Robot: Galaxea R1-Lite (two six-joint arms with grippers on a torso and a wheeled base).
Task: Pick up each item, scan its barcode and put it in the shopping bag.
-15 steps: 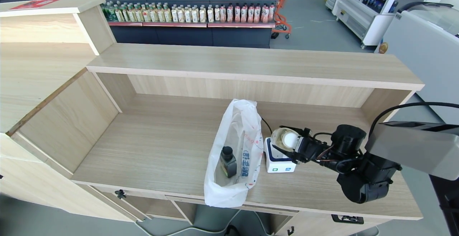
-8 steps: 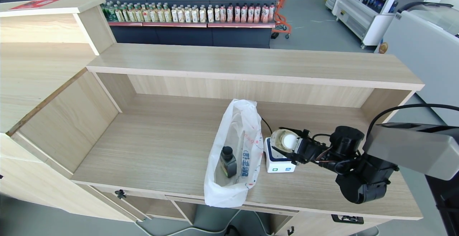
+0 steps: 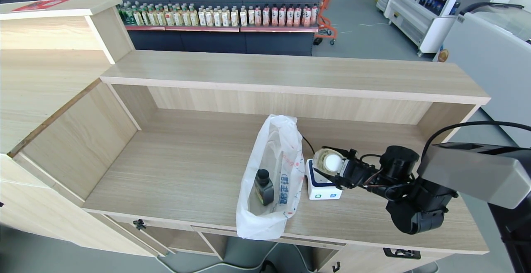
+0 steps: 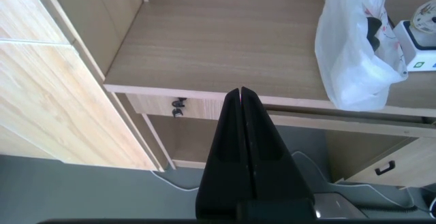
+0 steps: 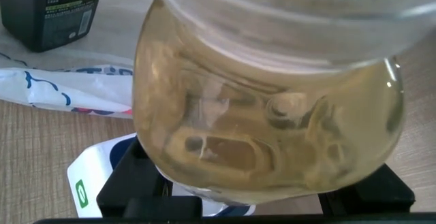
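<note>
My right gripper (image 3: pixel 330 164) is shut on a clear bottle with a white cap (image 3: pixel 327 162), holding it on its side just above the white barcode scanner (image 3: pixel 321 188). In the right wrist view the clear bottle (image 5: pixel 272 108) shows pale yellow liquid, with the scanner (image 5: pixel 102 183) beneath it. The white shopping bag (image 3: pixel 271 181) stands open to the scanner's left with a dark bottle (image 3: pixel 264 187) inside; that bottle (image 5: pixel 54 9) is also in the right wrist view. My left gripper (image 4: pixel 243 98) is shut, held above and in front of the counter's front edge, far left of the bag (image 4: pixel 354 47).
The wooden counter (image 3: pixel 182 165) has a raised back ledge (image 3: pixel 290 74) and side walls. A black cable (image 3: pixel 308 143) runs from the scanner toward the back. Store shelves with bottles (image 3: pixel 215 15) and freezers stand beyond.
My right arm has shifted slightly left and away with the clear bottle, which stays over the scanner. The bag and dark bottle have not moved.
</note>
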